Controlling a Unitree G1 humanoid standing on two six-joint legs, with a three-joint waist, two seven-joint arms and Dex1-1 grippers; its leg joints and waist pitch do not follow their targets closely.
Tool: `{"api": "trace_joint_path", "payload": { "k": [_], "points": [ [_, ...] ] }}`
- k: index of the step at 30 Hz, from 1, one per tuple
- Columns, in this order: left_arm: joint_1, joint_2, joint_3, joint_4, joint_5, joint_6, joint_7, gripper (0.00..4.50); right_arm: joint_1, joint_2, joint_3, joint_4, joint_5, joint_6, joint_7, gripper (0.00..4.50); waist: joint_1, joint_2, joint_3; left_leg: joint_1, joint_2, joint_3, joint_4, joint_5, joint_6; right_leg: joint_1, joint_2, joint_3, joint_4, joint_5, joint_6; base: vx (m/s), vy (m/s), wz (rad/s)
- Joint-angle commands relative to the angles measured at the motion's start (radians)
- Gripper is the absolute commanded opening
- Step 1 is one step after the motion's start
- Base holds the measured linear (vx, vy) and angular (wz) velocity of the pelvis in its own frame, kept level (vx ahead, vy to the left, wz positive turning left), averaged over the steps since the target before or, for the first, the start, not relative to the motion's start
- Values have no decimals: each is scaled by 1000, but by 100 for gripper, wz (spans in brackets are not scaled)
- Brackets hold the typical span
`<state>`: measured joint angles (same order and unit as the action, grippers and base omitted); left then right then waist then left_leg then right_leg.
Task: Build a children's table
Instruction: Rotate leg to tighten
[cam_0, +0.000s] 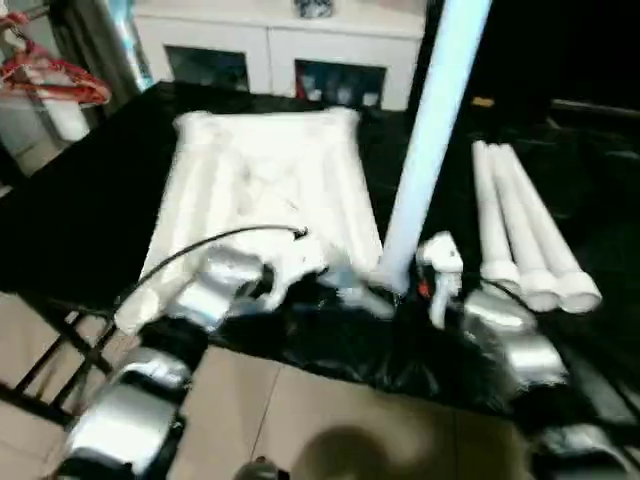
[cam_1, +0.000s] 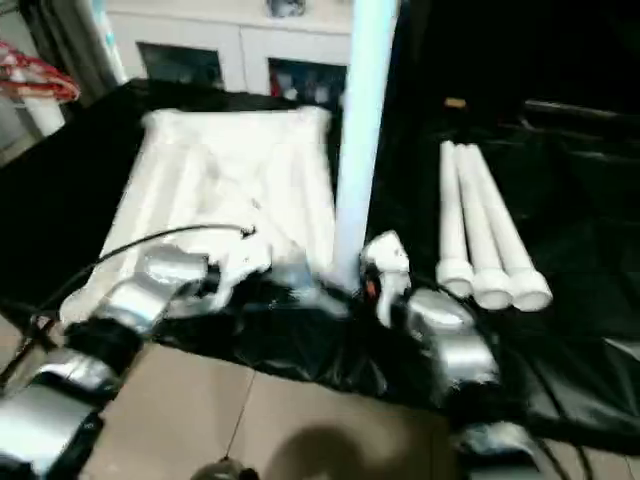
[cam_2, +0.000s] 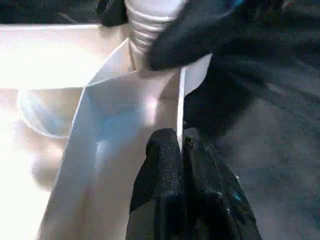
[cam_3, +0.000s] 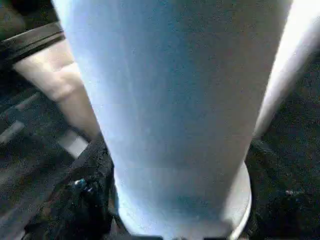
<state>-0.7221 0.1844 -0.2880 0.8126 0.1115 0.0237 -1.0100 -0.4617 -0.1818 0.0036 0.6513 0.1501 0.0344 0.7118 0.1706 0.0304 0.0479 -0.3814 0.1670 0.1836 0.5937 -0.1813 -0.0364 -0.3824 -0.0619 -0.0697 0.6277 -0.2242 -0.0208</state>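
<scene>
The white table top (cam_0: 265, 170) lies underside up on a black cloth. One white leg (cam_0: 430, 130) stands upright at its near right corner, its threaded end (cam_2: 150, 25) at the corner socket. My right gripper (cam_0: 432, 285) is shut on this leg near its base, with a black finger (cam_3: 87, 200) on each side. My left gripper (cam_2: 179, 142) is at the top's near edge, shut on a thin white rim wall (cam_2: 180, 100). Three more legs (cam_0: 525, 230) lie side by side on the cloth to the right.
The black cloth (cam_0: 80, 210) covers the work surface, and tan floor (cam_0: 300, 420) lies in front of it. A white cabinet with glass doors (cam_0: 280, 50) stands behind. Red hangers (cam_0: 50, 75) hang at the far left. A black frame (cam_0: 60, 350) stands at the lower left.
</scene>
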Motion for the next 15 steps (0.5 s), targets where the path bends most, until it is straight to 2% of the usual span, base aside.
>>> {"api": "trace_joint_path", "payload": {
  "k": [1, 3, 5, 7, 10, 11, 15],
  "points": [
    [-28, -56, 3, 6, -5, 12, 100, 0, -14, 65, 34, 46, 12, 5, -28, 275, -4, -4, -52, 26, 86, -45, -88, -284, -17, 29, -126, 63, -103, -312, -185, 0, 0, 0],
    [-34, -80, 9, 10, 5, 26, 159, 0, -35, 93, 18, 79, 10, -1, -88, 275, -10, -3, -56, 20, 84, -42, -85, -245, 1, 32, -123, 64, -94, -211, -199, 0, 0, 0],
    [-39, -113, 17, 9, 14, 48, 232, 0, -65, 127, 2, 128, -4, -4, -189, 275, -12, -4, -58, 18, 81, -39, -82, -211, 16, 34, -121, 63, -88, -155, -212, 0, 0, 0],
    [-40, -130, 22, 6, 20, 57, 276, 0, -84, 143, -1, 158, -18, -3, -255, 275, -16, -3, -57, 18, 81, -39, -81, -202, 13, 32, -119, 62, -87, -142, -218, 0, 0, 0],
    [-30, -152, 19, -18, 27, 62, 302, 0, -105, 172, -15, 202, -24, -19, -309, 275, -19, -4, -60, 13, 79, -40, -80, -175, 29, 38, -117, 60, -81, -94, -218, 0, 0, 0],
    [-27, -155, 17, -23, 29, 60, 299, 0, -112, 178, -22, 217, -26, -32, -311, 331, -19, -5, -62, 15, 80, -38, -77, -168, 39, 38, -117, 60, -80, -71, -219, 0, 0, 0],
    [-11, -147, 7, -44, 28, 45, 263, 0, -122, 190, -38, 241, -19, -55, -288, 349, -22, -2, -59, 14, 80, -38, -79, -179, 51, 38, -118, 60, -81, -60, -225, 0, 0, 0]
  ]
}}
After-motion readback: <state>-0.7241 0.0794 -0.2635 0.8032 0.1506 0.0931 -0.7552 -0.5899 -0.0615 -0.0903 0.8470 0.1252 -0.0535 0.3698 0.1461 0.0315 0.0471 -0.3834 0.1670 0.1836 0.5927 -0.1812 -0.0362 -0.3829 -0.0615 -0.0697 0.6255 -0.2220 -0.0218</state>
